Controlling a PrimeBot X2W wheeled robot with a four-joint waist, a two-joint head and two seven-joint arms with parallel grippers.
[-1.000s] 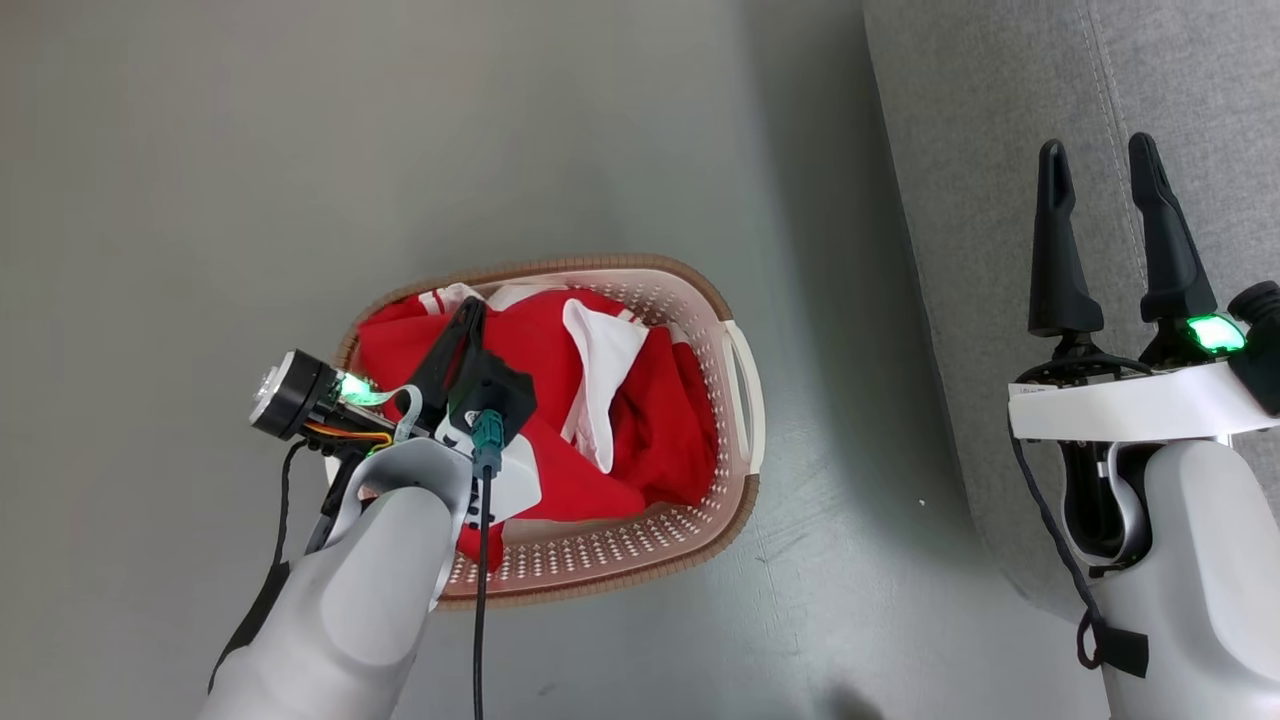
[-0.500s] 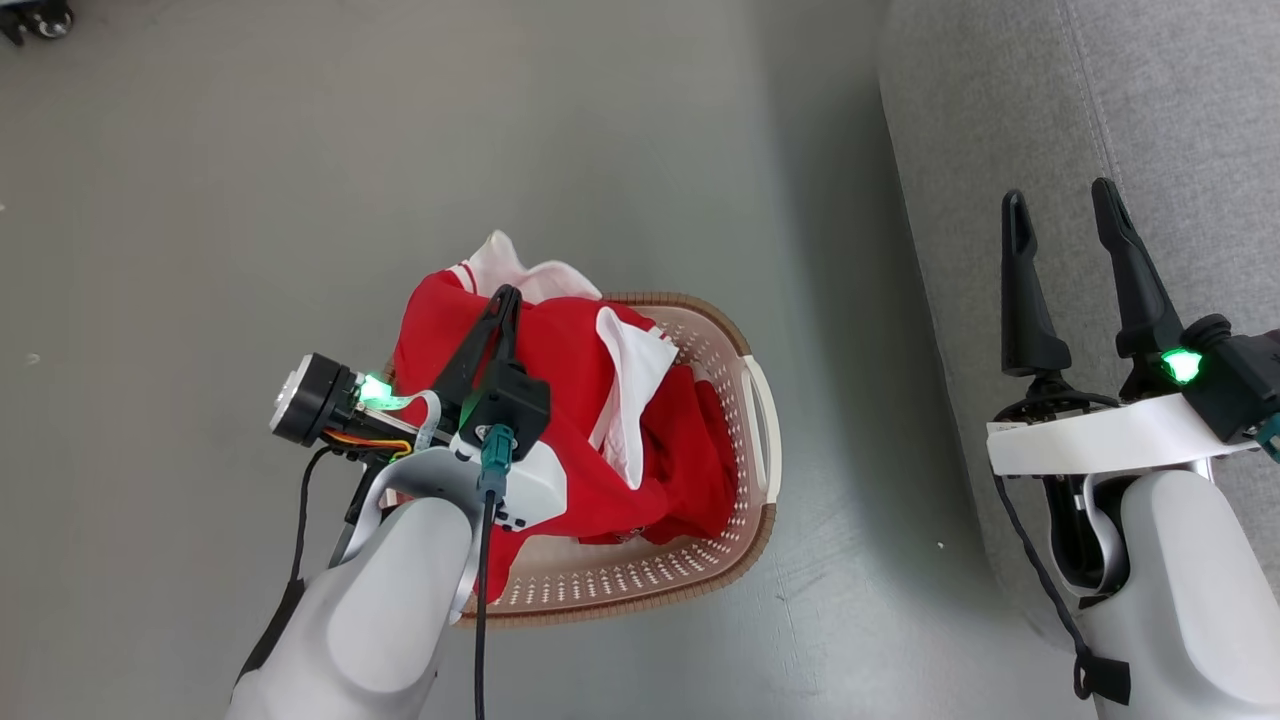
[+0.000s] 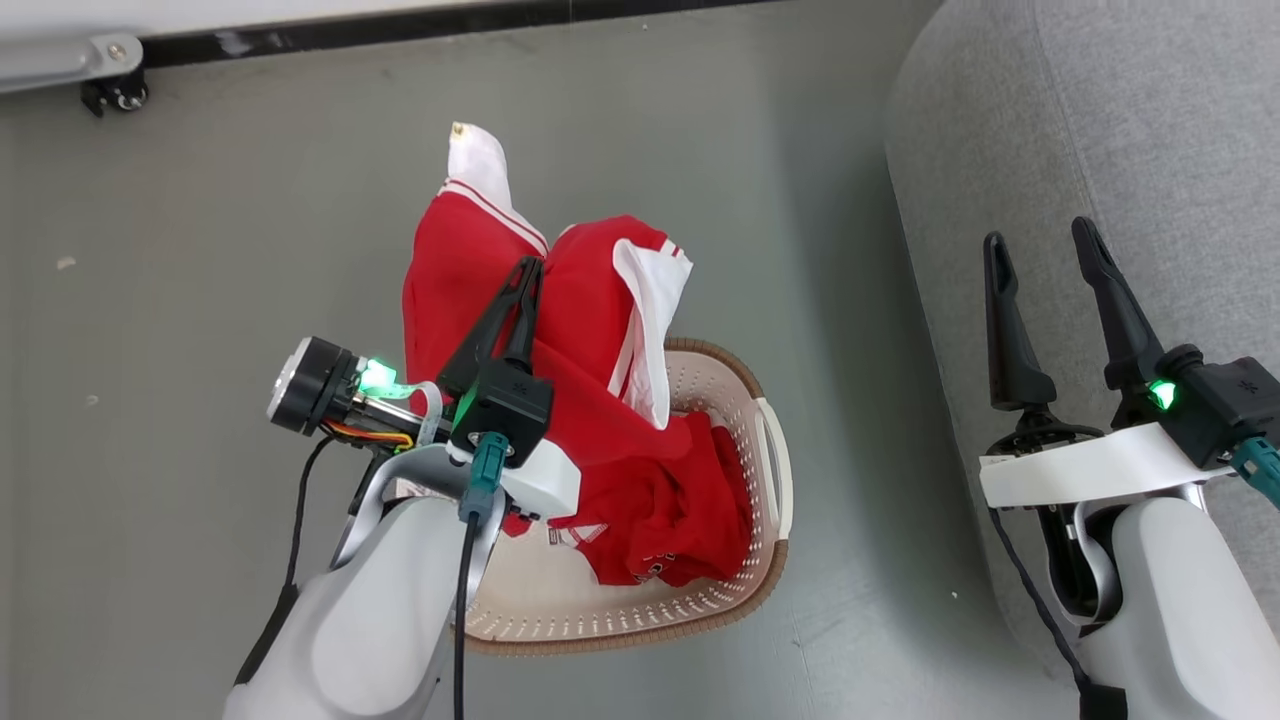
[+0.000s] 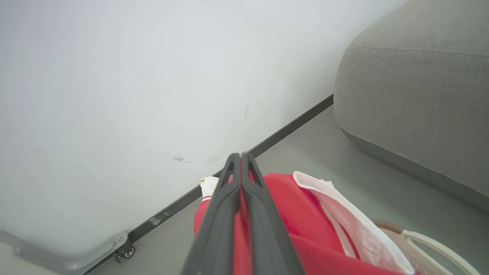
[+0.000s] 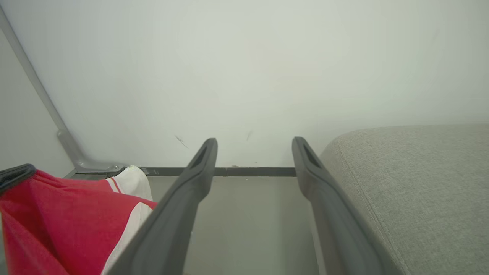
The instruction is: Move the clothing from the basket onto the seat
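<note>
Red clothing point(image 3: 450, 290) looks soft, light, limp; left tool point(image 3: 529, 264) pinches a bunched fold above the basket point(image 3: 742, 600) rim, right tool point(image 3: 1038, 236) spread.

Grey floor point(image 3: 200, 250) carries the basket point(image 3: 650, 612) at centre, the seat point(image 3: 1100, 130) at 3 o'clock, a castor point(image 3: 115, 95) at 10 o'clock.

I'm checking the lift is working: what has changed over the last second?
The left gripper, shut on the clothing, has risen, drawing it mostly up out of the basket; a lower part still lies inside. The right gripper stayed open and empty by the seat; the basket stayed on the floor.
</note>
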